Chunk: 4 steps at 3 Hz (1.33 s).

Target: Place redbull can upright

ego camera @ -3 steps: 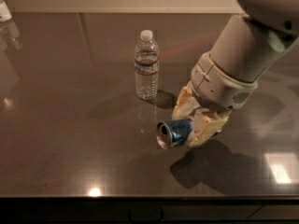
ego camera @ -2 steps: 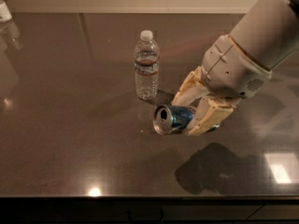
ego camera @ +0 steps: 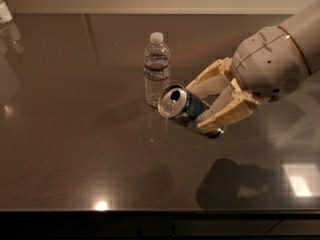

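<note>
**Fingers (ego camera: 227,115) clamped on the redbull can, can tilted top end up**

Fingers: the two cream-coloured fingers are closed around the body of the redbull can (ego camera: 186,105), one on its far side and one on its near side. They are spread only as wide as the can.

Nearest the camera: front edge of the dark, glossy table (ego camera: 60,174), with a small bright glare spot (ego camera: 101,205) just inside it. To the right is a broad dark shadow (ego camera: 235,184) of arm and can on the tabletop. It lies apart from the can itself, so the can looks lifted clear of the surface.

Middle: the gripper (ego camera: 201,105) hangs over the right-centre of the table, reaching in from the right on a grey rounded wrist (ego camera: 270,64). The can is steeply tilted in it, about halfway to upright. Its silver top, with the opening visible, faces left and toward the camera; the base end points down to the right, sticking out below the near finger. A blue panel shows behind the rim.

Behind: a clear water bottle (ego camera: 156,69) with a white cap stands upright on the table, just left of and beyond the can's top. Cannot tell whether can and bottle touch.

Far: a small white object (ego camera: 4,11) sits at the far left corner, cut off by the frame edge.
</note>
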Available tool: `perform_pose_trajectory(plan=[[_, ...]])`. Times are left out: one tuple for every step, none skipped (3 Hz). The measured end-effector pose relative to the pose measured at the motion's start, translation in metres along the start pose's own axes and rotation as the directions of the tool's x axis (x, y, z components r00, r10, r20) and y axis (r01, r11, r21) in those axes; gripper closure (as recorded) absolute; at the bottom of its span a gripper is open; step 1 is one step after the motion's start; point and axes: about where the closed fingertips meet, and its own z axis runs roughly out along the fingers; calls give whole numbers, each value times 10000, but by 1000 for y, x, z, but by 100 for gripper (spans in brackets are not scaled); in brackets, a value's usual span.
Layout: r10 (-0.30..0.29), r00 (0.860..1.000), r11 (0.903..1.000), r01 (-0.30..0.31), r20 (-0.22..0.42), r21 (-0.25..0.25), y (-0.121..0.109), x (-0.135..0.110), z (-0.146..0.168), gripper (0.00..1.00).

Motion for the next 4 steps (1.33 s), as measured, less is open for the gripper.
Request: perform_pose_trajectory(plan=[[497, 9879, 9977, -558, 1472, 376, -3, -4, -5, 100], [875, 9630, 9916, -1088, 2550, 703, -6, 2, -9, 100], [1177, 9355, 9818, -1599, 3332, 1020, -11, 13, -13, 100], [1395, 9099, 9718, -2015, 3907, 1225, -15, 25, -16, 100]])
